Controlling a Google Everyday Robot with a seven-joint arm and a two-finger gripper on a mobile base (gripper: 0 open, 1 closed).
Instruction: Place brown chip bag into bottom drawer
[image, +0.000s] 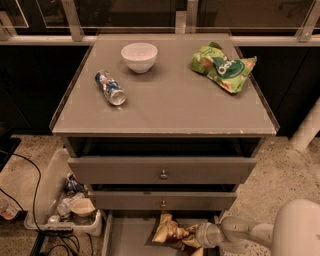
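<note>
The brown chip bag (172, 232), crinkly with cream-yellow ends, sits inside the open bottom drawer (125, 239) of the grey cabinet, leaning toward the drawer's right half with one corner up near the middle drawer's front. My gripper (199, 235) reaches in from the lower right at drawer level and is shut on the bag's right end. The white arm (250, 232) stretches behind it to the right. The drawer's left half shows bare grey floor.
On the cabinet top (165, 112) are a white bowl (139, 56), a lying can (110, 88) and a green bag (222, 65). Two upper drawers with knobs (163, 174) stand slightly open. A plastic bin (50, 195) of clutter and cables sits on the floor at left.
</note>
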